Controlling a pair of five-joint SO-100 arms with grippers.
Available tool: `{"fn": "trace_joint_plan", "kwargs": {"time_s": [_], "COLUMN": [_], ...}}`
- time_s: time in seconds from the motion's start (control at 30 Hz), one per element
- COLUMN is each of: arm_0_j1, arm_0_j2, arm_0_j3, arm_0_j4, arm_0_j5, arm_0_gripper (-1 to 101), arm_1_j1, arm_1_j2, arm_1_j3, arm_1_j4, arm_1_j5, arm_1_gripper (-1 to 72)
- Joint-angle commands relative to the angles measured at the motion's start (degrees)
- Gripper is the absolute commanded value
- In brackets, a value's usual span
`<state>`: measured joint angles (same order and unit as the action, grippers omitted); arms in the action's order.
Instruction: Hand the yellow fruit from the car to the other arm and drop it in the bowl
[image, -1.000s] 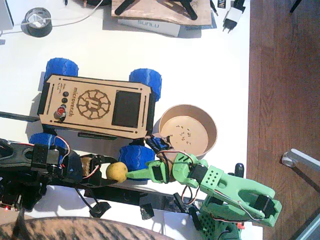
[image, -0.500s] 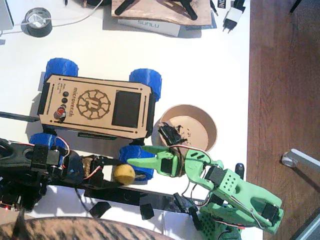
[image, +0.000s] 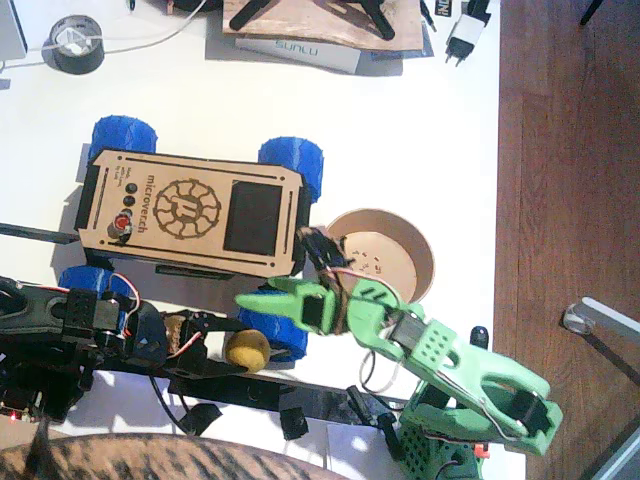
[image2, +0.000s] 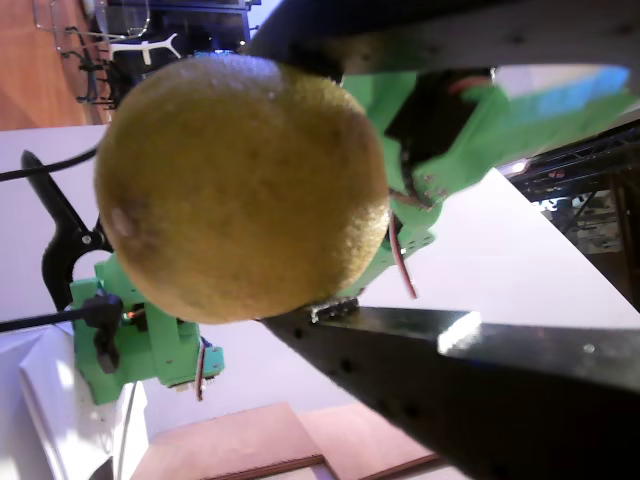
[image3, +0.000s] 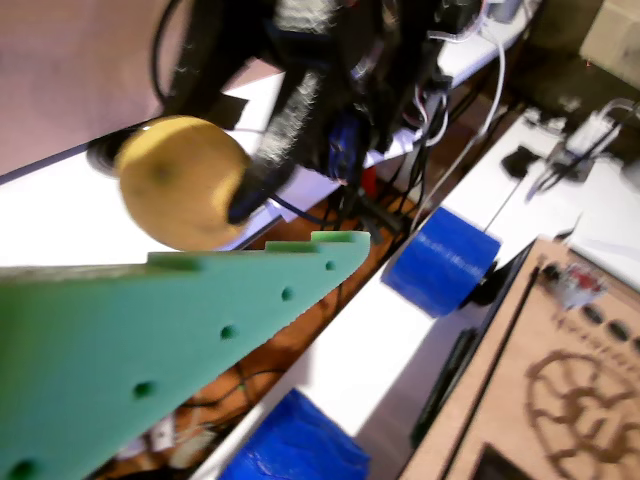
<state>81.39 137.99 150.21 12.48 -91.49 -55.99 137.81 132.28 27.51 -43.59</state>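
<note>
Gripping the yellow fruit (image: 246, 349) in the black left claw (image: 222, 345), just below the car (image: 190, 212), off its deck. Hanging apart and empty beside the car's near blue wheel (image: 272, 320): the green right claw (image: 262, 300). Sitting right of the car on the worktop (image: 400, 130): the bowl (image: 378, 258).

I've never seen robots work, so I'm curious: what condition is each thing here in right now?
yellow fruit: held off the car, gripped by the black arm.
left gripper: shut on the yellow fruit.
right gripper: green, open, its tip just above the fruit, not gripping it.
car: upright on its wheels, nothing on its deck.
bowl: upright, no fruit inside.
tape roll: lying flat.
</note>
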Motion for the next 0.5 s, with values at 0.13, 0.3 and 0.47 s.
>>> {"fn": "trace_joint_plan", "kwargs": {"time_s": [0.13, 0.3, 0.47], "arm_0_j1": [0.0, 0.0, 0.0], "arm_0_j2": [0.88, 0.88, 0.79], "arm_0_j3": [-2.2, -2.2, -2.2], "arm_0_j4": [-1.14, -1.14, -1.14], "arm_0_j5": [-0.44, -0.44, -0.44], "arm_0_gripper": [0, 0, 0], "arm_1_j1": [0.53, -1.49, -3.96], "arm_1_j2": [-6.94, -5.89, -5.98], "arm_1_j3": [-7.47, -5.45, -3.52], "arm_1_j4": [-1.93, -2.02, -2.02], "arm_1_j5": [4.75, 8.0, 10.02], "arm_1_gripper": [40.9, 40.9, 40.6]}}
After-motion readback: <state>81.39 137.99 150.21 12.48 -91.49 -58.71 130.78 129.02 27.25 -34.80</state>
